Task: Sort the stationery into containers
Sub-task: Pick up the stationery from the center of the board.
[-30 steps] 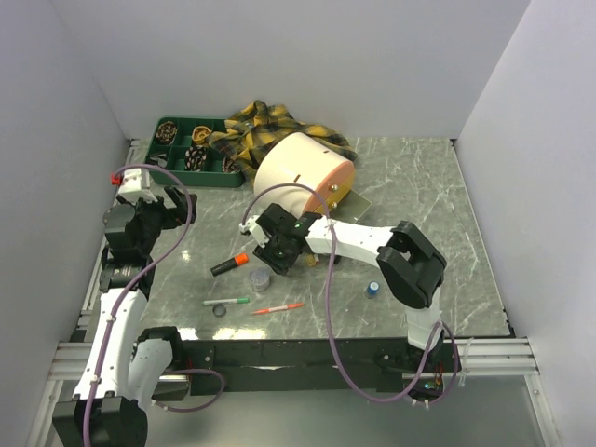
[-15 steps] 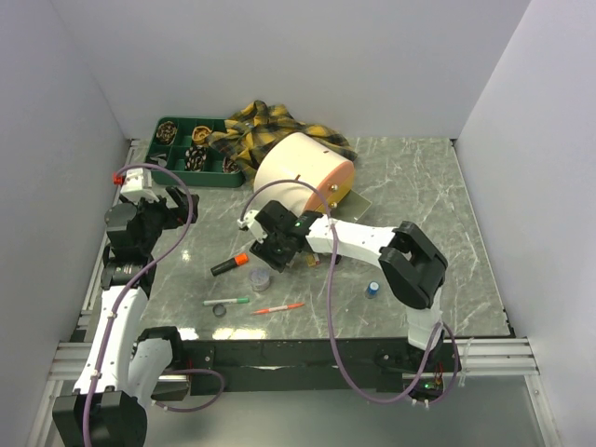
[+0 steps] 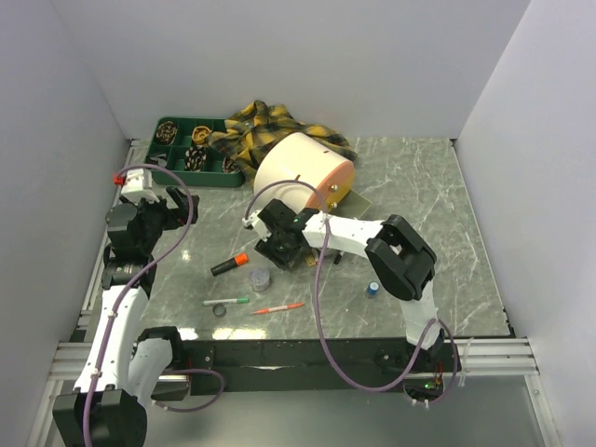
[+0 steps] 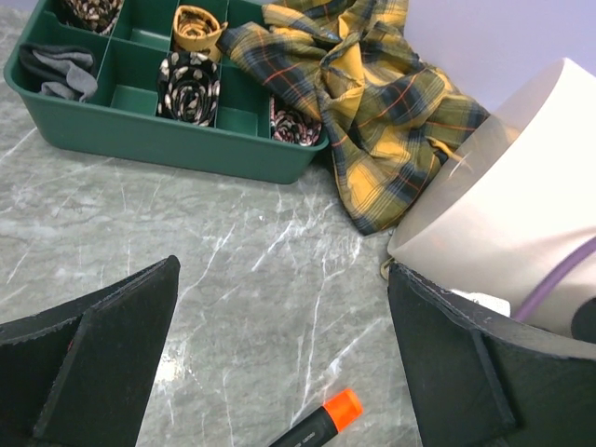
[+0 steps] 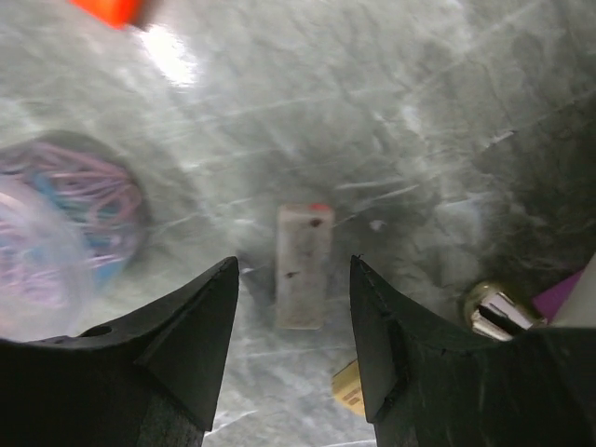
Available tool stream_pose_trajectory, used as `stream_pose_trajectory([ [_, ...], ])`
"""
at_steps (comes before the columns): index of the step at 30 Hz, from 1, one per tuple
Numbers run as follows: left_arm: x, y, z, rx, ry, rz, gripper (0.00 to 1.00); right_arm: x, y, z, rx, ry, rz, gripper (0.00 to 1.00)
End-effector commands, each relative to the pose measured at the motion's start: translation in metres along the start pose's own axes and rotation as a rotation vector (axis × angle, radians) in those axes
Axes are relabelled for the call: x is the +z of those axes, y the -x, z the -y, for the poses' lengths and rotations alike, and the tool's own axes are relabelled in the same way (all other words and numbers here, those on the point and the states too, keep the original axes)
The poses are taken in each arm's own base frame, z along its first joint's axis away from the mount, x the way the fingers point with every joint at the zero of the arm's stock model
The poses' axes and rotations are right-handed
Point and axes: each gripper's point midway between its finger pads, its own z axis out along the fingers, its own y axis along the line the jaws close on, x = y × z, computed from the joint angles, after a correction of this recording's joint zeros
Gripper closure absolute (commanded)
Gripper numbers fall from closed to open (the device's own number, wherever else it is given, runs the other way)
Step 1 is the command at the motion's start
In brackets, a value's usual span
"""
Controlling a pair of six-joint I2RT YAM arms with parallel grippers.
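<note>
In the centre of the right wrist view, the right gripper (image 5: pixel 294 267) straddles a small pale grey rectangular eraser (image 5: pixel 303 279) lying on the grey marble table (image 5: pixel 419 112), jaws parted and clear of it. The left gripper (image 4: pixel 281 270) gapes wide, empty.

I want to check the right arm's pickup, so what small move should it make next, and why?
Probably lower the right gripper straight down and close on the pale eraser. In the wrist view its jaws stand open, and the eraser lies on the table lined up with the gap between them, untouched. The small round tub sits close beside the gripper, so a straight descent seems safest.
</note>
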Motion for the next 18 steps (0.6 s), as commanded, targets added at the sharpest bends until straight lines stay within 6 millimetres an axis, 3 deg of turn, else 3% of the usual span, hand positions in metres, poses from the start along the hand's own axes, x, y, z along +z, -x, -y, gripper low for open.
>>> stream_pose_trajectory([
  [1, 0.001, 0.009, 0.001, 0.003, -0.010, 0.037, 0.01, 0.002, 0.014, 0.012, 0.017, -0.007, 0.028, 0.42],
  [5, 0.003, 0.010, 0.000, 0.003, -0.008, 0.030, 0.01, 0.008, 0.007, 0.004, -0.001, 0.052, 0.000, 0.55],
  [6, 0.004, 0.010, 0.001, 0.003, -0.008, 0.030, 0.01, 0.007, 0.006, -0.002, -0.003, 0.083, -0.002, 0.69],
  [9, 0.004, 0.011, -0.001, 0.003, -0.005, 0.030, 0.01, -0.001, 0.002, -0.010, -0.028, 0.106, 0.001, 0.89],
  [11, 0.005, 0.010, 0.001, 0.003, -0.012, 0.026, 0.01, -0.005, 0.000, -0.017, -0.060, 0.111, 0.003, 0.94],
  [14, 0.006, 0.010, 0.002, 0.004, -0.018, 0.021, 0.01, -0.030, 0.015, -0.020, -0.099, 0.090, 0.065, 0.96],
  [17, 0.007, 0.008, 0.001, 0.011, -0.022, 0.018, 0.01, -0.067, 0.036, -0.017, -0.127, 0.060, 0.167, 0.97],
  [18, 0.008, 0.009, 0.002, 0.014, -0.029, 0.025, 0.01, -0.089, 0.046, -0.016, -0.133, 0.045, 0.220, 0.98],
])
